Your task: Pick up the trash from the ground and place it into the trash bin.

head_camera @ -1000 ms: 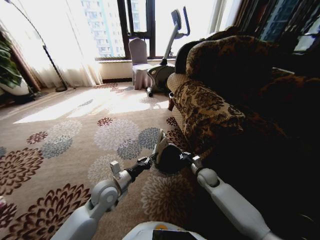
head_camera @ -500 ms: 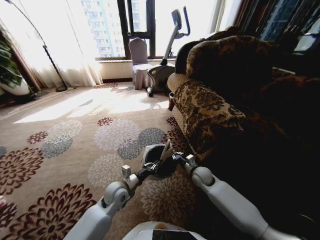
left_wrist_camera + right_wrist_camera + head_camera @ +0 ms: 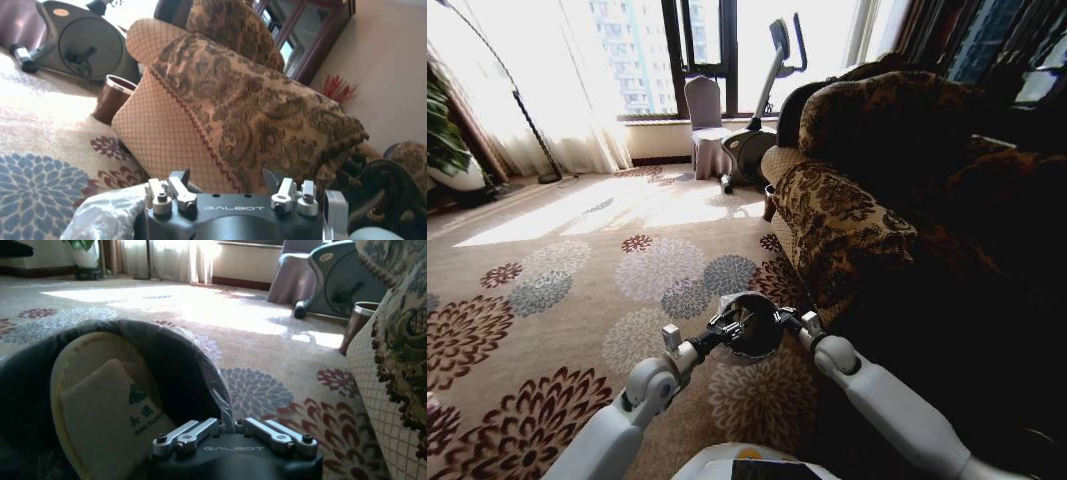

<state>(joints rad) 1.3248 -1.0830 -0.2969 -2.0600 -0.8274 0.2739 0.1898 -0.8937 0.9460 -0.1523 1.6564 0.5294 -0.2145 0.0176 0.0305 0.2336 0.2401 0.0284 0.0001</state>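
The small round black trash bin [image 3: 749, 325] with its translucent plastic liner, tilted a second ago, is now coming upright above the flowered carpet [image 3: 577, 280]. The left hand [image 3: 723, 324] is opening and the right hand [image 3: 785, 318] is gripping its rim. A pale wrapper [image 3: 110, 410] is lying inside.

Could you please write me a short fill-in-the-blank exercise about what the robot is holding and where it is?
1. The left claw and the right claw meet at a round black ___ lined with a plastic bag.
2. The floor under the bin is covered by a flowered ___.
3. On the robot's right stands a patterned ___.
4. The pale packet inside the bin has print in ___.

Missing words: bin; carpet; sofa; green.
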